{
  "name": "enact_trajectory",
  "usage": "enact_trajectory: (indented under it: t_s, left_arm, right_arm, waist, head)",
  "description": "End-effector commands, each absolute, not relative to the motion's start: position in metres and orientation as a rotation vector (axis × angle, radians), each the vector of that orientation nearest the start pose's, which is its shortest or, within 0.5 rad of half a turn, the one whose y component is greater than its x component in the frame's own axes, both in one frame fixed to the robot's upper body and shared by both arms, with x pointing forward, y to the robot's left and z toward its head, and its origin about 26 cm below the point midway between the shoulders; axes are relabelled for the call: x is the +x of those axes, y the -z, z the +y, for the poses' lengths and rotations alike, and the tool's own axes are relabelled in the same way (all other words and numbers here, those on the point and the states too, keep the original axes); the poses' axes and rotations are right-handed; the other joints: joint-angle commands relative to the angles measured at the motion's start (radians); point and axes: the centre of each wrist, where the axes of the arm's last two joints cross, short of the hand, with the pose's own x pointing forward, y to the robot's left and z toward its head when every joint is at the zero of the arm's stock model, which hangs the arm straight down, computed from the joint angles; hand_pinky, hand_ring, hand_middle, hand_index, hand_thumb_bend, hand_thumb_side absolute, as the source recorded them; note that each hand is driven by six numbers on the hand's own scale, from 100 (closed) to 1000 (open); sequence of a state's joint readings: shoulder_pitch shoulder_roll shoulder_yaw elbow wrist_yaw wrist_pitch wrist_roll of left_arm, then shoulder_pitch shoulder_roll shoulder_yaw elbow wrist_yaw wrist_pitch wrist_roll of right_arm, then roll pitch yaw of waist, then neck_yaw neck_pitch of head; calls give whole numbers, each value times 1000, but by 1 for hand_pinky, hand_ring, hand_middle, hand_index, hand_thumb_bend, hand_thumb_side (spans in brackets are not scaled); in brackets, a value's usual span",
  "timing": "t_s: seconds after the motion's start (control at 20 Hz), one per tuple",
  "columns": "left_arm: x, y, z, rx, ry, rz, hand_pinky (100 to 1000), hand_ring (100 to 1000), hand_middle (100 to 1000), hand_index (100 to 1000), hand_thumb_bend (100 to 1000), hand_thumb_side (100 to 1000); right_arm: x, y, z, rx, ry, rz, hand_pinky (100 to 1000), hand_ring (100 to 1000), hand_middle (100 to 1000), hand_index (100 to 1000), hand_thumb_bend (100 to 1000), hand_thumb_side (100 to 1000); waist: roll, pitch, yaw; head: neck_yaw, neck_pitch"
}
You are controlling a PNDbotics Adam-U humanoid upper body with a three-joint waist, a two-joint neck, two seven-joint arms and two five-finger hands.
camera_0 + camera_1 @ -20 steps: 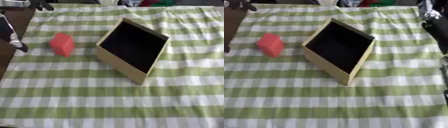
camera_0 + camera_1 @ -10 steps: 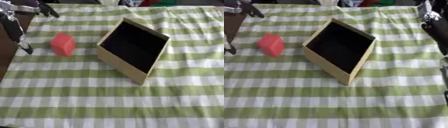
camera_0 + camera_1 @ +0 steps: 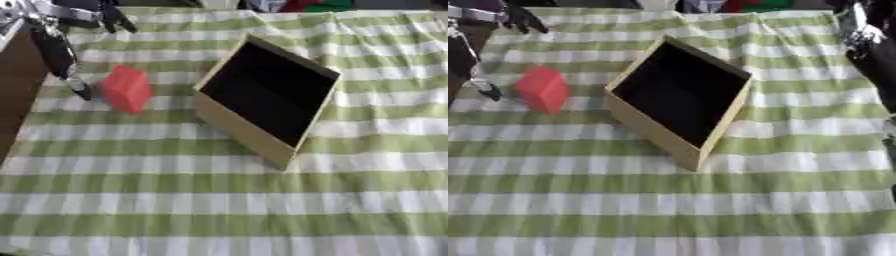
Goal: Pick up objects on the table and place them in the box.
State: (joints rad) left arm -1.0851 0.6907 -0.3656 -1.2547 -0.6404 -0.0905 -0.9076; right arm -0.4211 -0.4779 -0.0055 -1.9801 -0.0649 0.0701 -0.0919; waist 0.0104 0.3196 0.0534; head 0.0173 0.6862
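Reaching in from the upper left corner, the left hand (image 3: 66, 47) hangs above the cloth's left edge with its fingers (image 3: 79, 89) straight and spread, grasping nothing. One long finger points down and ends just beside the red block (image 3: 126, 89), on the block's left; whether it touches the block cannot be told. Other fingers splay out toward the far edge, above and left of the block. The red block stands on the green-and-white checked tablecloth (image 3: 219, 200), left of the cardboard box (image 3: 267, 97) and near it, not touching. The box lies open, turned askew, its dark inside facing up. Right of the box, part of the right arm (image 3: 872, 45) shows at the edge; its hand cannot be made out.
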Motion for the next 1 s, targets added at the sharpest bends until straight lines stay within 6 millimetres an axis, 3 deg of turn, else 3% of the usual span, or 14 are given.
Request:
enact_trajectory:
  t_s: [0.05, 0.4, 0.7, 1.0]
  left_arm:
    - [443, -342, 258, 813, 1841, -1156, 907, 904, 935, 1000, 748, 100]
    - [451, -337, 257, 799, 1839, -1136, 911, 894, 901, 1000, 770, 100]
    - [462, -321, 258, 799, 1819, -1057, 904, 877, 869, 960, 802, 100]
    - [467, -312, 262, 814, 1798, -1040, 910, 882, 885, 948, 776, 100]
  right_arm:
    - [305, -254, -272, -265, -390, -2340, 909, 767, 689, 881, 100, 496]
    - [305, -254, -272, -262, -386, -2343, 910, 768, 689, 882, 100, 499]
    - [305, -253, -272, -258, -373, -2345, 910, 767, 689, 882, 100, 502]
    - [305, -253, -271, -251, -370, -2346, 911, 767, 689, 883, 100, 507]
  waist:
    - [1, -18, -1]
    - [1, -18, -5]
    - [1, -13, -11]
    - [-1, -10, -14]
  head:
    - [5, -9]
    - [7, -10]
    - [16, -14]
    - [18, -16]
